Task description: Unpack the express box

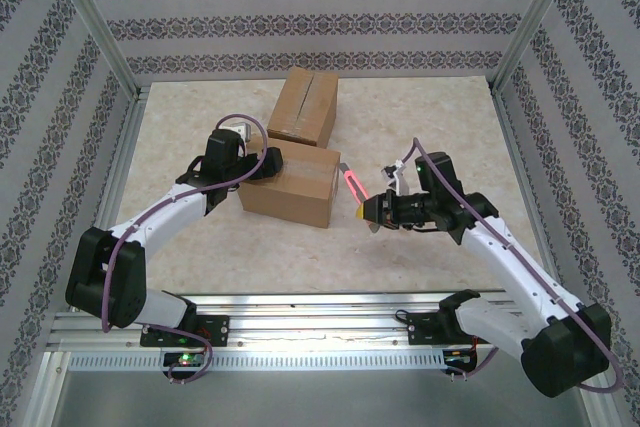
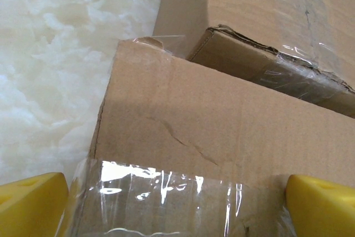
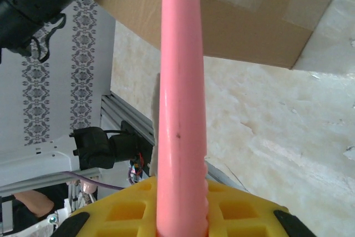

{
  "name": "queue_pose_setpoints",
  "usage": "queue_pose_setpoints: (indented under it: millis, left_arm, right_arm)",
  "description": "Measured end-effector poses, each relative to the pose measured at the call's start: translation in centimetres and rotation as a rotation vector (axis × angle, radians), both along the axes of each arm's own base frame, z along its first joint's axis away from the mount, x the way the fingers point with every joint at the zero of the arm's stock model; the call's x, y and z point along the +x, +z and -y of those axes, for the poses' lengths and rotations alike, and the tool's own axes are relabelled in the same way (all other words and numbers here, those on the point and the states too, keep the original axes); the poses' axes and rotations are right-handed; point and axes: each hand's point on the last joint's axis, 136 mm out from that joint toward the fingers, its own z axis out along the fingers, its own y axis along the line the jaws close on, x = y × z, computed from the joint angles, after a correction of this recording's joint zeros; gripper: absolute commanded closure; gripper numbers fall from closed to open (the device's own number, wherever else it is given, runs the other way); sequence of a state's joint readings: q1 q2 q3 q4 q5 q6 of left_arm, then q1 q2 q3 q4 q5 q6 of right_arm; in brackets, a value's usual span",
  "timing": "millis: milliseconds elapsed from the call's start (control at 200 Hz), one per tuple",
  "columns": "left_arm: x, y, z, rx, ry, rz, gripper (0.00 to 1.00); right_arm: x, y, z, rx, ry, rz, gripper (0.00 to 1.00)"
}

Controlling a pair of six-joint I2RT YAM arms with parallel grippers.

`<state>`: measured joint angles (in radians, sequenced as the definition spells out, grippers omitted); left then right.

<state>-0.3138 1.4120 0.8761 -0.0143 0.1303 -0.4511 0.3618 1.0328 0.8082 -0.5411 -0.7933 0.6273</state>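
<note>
Straddling the left end of the near box (image 1: 290,189), the L claw (image 1: 264,161) stands wide apart. In the L wrist view its yellow fingertips (image 2: 33,201) sit on either side of the box's clear-taped edge; can't tell if they press the cardboard. The box sits mid-counter (image 1: 450,127), flaps closed and taped. The far box (image 1: 303,107) sits just behind it, touching or nearly so, also closed, w/ tape along its top seam and a crumpled taped end facing the near box. The R claw (image 1: 372,211) is to the right of the near box, clamped together on a pink cutter (image 1: 352,185). The cutter points at the box's right end, its tip just beside the cardboard; contact can't be told. R wrist view has the cutter running straight up from the yellow fingers toward the box.
</note>
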Motion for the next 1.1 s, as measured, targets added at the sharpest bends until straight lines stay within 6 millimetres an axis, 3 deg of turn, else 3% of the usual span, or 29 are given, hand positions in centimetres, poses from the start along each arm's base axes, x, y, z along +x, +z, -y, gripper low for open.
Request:
queue_pose_setpoints:
  millis: [1099]
  left_arm:
    - [0.0, 0.0, 0.0, 0.0, 0.0, 0.0, 0.0]
  right_arm:
    - [1.2, -0.8, -0.4, -0.056, -0.045, -0.033, 1.0]
